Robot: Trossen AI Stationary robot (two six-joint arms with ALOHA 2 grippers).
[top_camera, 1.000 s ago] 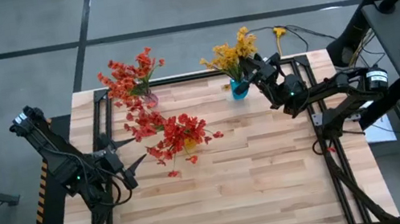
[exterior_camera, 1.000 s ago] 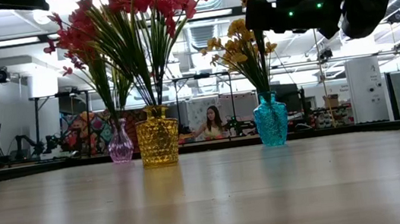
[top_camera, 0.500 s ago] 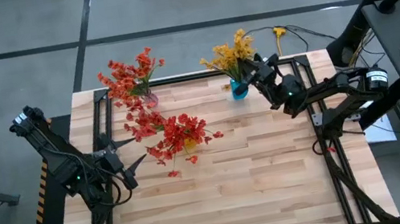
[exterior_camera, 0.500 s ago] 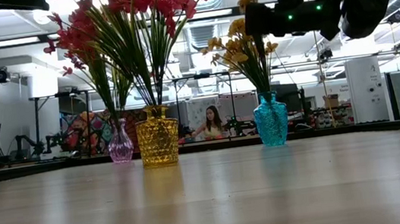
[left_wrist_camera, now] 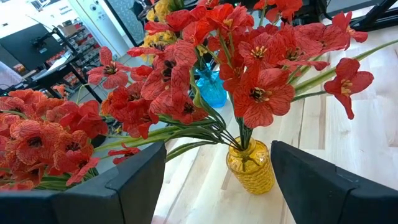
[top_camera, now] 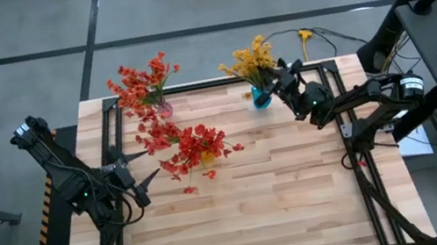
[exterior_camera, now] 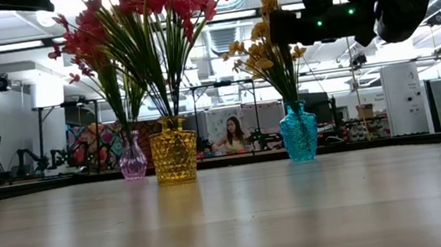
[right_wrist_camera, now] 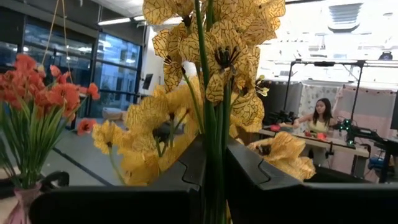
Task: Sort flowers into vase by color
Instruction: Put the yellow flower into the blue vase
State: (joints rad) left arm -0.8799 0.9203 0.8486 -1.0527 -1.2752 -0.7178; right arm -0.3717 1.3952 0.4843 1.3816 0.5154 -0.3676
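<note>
1. Table (top_camera: 252, 215): wood top, three vases toward the far edge. My left arm waits at the left edge; left gripper (top_camera: 139, 167) has jaws spread wide, nothing in them, facing the yellow vase (left_wrist_camera: 250, 167).
2. Red-orange flowers (top_camera: 196, 148): big bunch in the yellow vase, leaning outward. A 2nd red bunch (top_camera: 139, 84) sits in the pink vase (exterior_camera: 132, 161) at the far left. Both look sorted.
3. Yellow flowers (top_camera: 254, 56): bunch stands in the blue vase (exterior_camera: 299, 132), far right of centre.
4. Right gripper (right_wrist_camera: 214, 180): up above the blue vase, jaws clenched on one yellow sprig (right_wrist_camera: 214, 68) by its stem.
5. Handling, my guess: sprig is v. light, thin stem springy, blossoms soft & easily crushed. Grip the bare stem below the leaves, never the petals; a thin stem may twist in the pads.
6. Orientation: long axis near upright, blossoms up, stem end down toward the vase mouth. Can't see whether the tip is inside the neck yet.
</note>
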